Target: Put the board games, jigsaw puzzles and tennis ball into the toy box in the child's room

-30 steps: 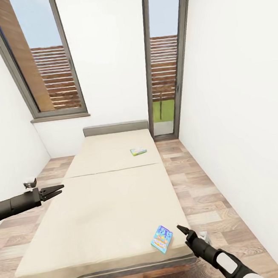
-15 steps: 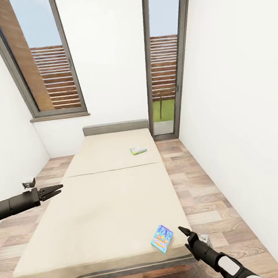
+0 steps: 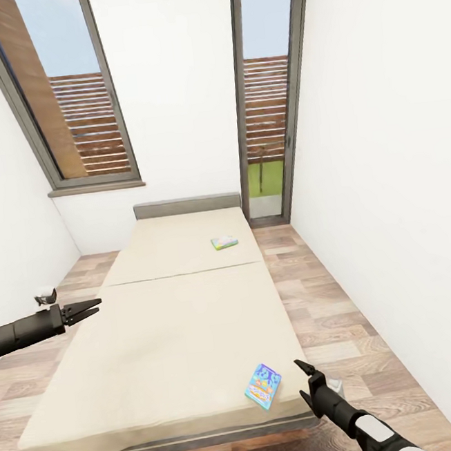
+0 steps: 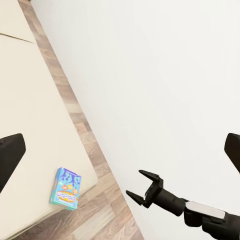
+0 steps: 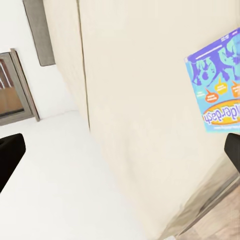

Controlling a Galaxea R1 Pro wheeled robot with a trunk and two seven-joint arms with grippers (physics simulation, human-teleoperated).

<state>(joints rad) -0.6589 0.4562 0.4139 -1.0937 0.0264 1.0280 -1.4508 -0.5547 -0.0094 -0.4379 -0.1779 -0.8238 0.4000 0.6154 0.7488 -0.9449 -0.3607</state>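
At the lower right of the head view, the right tool (image 3: 303, 378) reaches up from the bottom edge with its two black fingers spread apart and nothing between them. It hangs over the floor (image 3: 333, 325) just beside the near right corner of the bed (image 3: 160, 329), close to the blue game (image 3: 263, 386) but not touching it. The left wrist view shows the same tool (image 4: 141, 185) with its fingers parted, in front of the white wall (image 4: 165, 85).

At the left edge of the head view, the left tool (image 3: 88, 309) points toward the frame's middle over the bed's left side, its fingers wide apart and empty.

The blue game lies flat on the mattress near that right corner, tilted to the bed's edges; in the right wrist view its blue cover (image 5: 217, 95) carries orange speech bubbles and upside-down lettering that seems to read "lderdash", though the print is blurred. A second game (image 3: 224, 242), pale with green, lies flat farther up the frame, near the bed's right edge and the grey headboard (image 3: 187, 206). Behind stand a window (image 3: 76, 95) and a glass door (image 3: 269, 110).
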